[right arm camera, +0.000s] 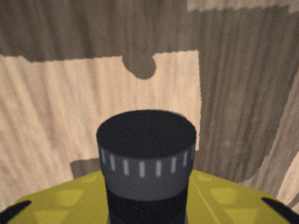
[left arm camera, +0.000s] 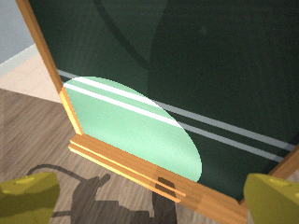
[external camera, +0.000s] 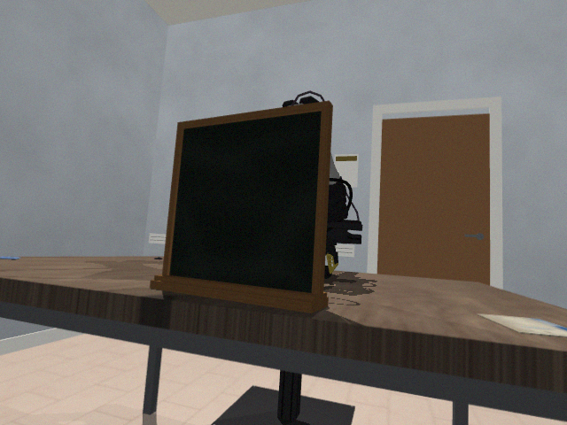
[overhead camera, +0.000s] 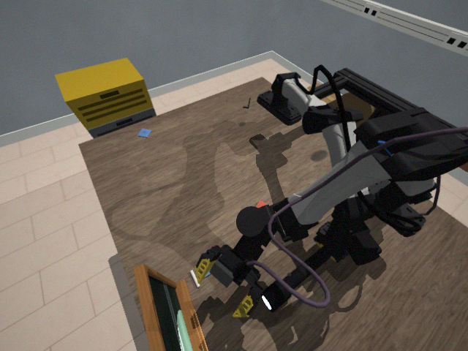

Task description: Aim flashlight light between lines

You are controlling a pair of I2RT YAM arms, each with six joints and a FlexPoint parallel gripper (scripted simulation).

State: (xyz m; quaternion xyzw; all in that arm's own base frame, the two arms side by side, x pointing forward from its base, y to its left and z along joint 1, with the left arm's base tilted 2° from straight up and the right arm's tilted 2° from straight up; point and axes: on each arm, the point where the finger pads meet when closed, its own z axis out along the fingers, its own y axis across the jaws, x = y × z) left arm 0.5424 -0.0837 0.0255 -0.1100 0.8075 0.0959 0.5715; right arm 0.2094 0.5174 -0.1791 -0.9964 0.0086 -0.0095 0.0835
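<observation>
The board [overhead camera: 145,302] [external camera: 247,201] [left arm camera: 224,61] stands upright at the table edge. The flashlight [overhead camera: 273,296] [right arm camera: 147,154] is lit, its lens facing the board. My right gripper [overhead camera: 325,251] [right arm camera: 147,177] is shut on the flashlight. The green-white light patch [left arm camera: 135,131] [overhead camera: 183,328] covers the board's lower part. In the left wrist view its top crosses both the lower line [left arm camera: 224,140] and the upper line [left arm camera: 224,124], reaching slightly above the upper one. My left gripper [overhead camera: 219,298] [left arm camera: 151,181] is open and empty, in front of the board. The lines are hidden in the exterior view.
A white stick [overhead camera: 194,278] lies near my left fingers. A red piece [overhead camera: 261,204] is partly hidden by the left arm. A blue square [overhead camera: 144,132] and a small black bent key [overhead camera: 247,105] lie farther back. A purple cable [overhead camera: 321,302] loops over the flashlight area.
</observation>
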